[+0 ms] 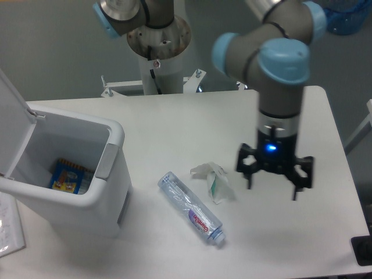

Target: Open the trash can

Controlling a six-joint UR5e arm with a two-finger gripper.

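Note:
The trash can [70, 200] is a large boxy white bin at the left of the table. Its lid [13, 125] stands raised at the far left, so the inside shows. A grey push-button [107, 161] sits on its right rim. A colourful packet [67, 176] lies at the bottom. My gripper [272, 185] hangs over the right part of the table, far right of the bin. Its fingers [250, 173] are spread apart and hold nothing.
A crushed clear plastic bottle [192, 208] lies on the table right of the bin. A crumpled white wrapper [214, 179] lies between the bottle and my gripper. The robot base [158, 40] stands at the back. A dark object [363, 250] sits at the right front corner.

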